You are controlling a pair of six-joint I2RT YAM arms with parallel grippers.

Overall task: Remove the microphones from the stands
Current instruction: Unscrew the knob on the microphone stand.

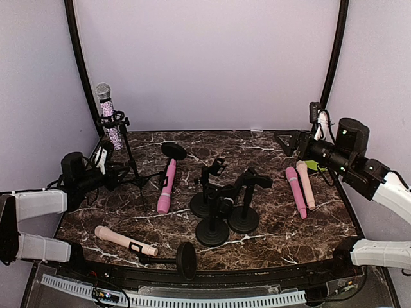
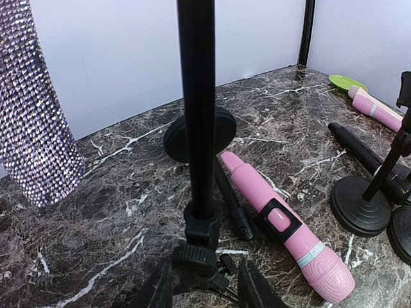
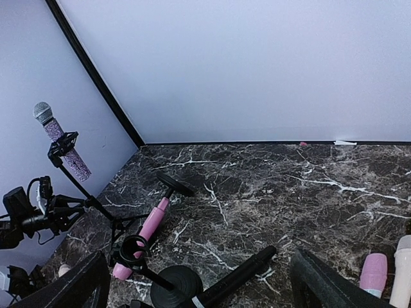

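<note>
The sparkling purple microphone (image 1: 108,117) sits in the clip at the top of the tripod stand (image 1: 129,156), at the far left corner of the table (image 1: 276,224). Its long axis is almost upright, leaning a little, with the grey head up and the lower end hanging free below the clip.

The left gripper (image 2: 204,285) is low at this stand. In the left wrist view its two fingers (image 2: 158,290) stand on both sides of the collar where the legs meet the pole, very near to it. Whether they already press on the collar cannot be told. From this gripper the microphone lies above and to the left, only its lower body being in that view.

The right gripper (image 1: 290,141) is held high at the far right side, well apart from the stand, with its fingers spread wide and nothing between them.

The judgement is that the left arm is the nearer one, but it is placed at the base, not at the microphone. Lifting the microphone out would mean a pull upward along its own axis, so the hold at the collar looks like a way to steady the stand.
</note>
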